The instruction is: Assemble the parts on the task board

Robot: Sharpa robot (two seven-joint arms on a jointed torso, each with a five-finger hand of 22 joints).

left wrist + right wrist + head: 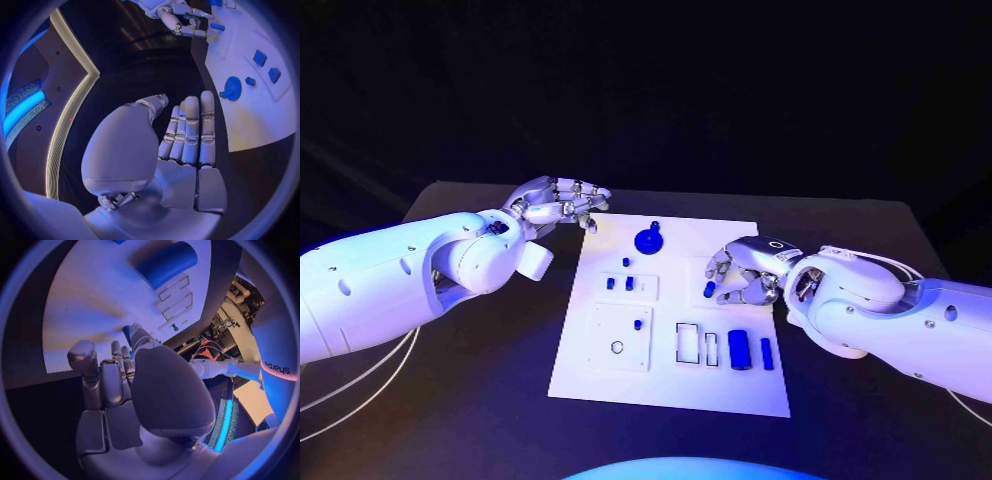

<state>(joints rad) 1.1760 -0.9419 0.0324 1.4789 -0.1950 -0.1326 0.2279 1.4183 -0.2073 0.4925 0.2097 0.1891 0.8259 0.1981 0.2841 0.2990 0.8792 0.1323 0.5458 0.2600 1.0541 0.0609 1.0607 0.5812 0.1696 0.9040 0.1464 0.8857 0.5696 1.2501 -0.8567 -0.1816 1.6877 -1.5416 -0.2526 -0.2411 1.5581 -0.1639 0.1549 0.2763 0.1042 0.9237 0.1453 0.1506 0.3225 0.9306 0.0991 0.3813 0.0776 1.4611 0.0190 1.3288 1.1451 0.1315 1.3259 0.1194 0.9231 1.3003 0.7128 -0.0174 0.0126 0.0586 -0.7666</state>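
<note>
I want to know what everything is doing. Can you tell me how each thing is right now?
Left robot hand: open, holds nothing, at the board's far left corner.
Right robot hand: fingers curled over a small blue part; not holding it.
Task board: flat on the table.
Round blue part: on the board, untouched.

The right silver hand (744, 272) does not hold the small blue part (708, 288) beside its fingertips; in its wrist view the palm (169, 390) blocks most of that piece (127, 333). The large blue cylinder (167, 262) is wholly inside that circle's rim. On the white task board (589, 380), the tiny far blue pieces (627, 262) are clear enough for you to make out their shapes.
</note>
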